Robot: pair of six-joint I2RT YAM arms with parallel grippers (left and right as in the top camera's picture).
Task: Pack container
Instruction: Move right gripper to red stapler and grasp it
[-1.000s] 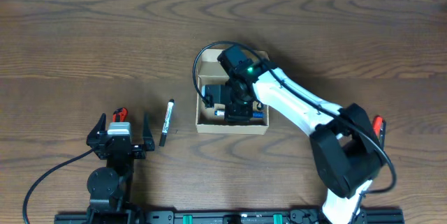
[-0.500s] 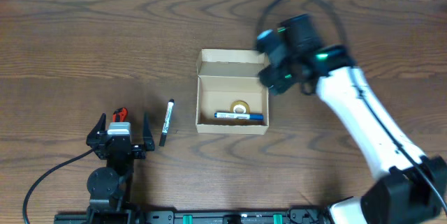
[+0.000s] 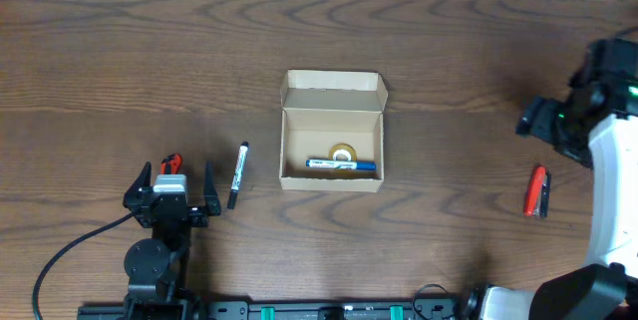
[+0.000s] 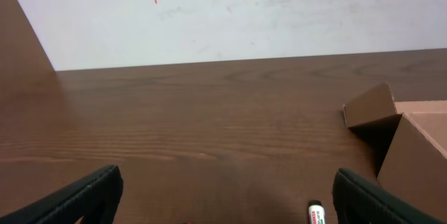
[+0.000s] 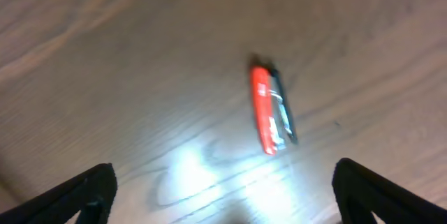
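The container (image 3: 285, 151), a tan cardboard box with its flap lid folded back, stands open mid-table. Inside lie a blue marker (image 3: 342, 165) and a small tape roll (image 3: 343, 153). A black marker (image 3: 238, 173) rests on the table left of the box; its tip (image 4: 318, 213) shows by my left gripper's right finger. My left gripper (image 3: 175, 176) (image 4: 225, 203) is open and empty at the front left. My right gripper (image 3: 546, 126) (image 5: 223, 196) is open and empty at the far right, hovering above a red stapler (image 3: 538, 191) (image 5: 264, 112).
A small red object (image 3: 172, 163) lies just behind the left gripper. The box corner (image 4: 412, 154) rises to the right in the left wrist view. Bare wood table surrounds the box.
My right arm has risen out of the box and swung far right, opening its jaws. The blue marker stays in the box. The left arm has not moved.
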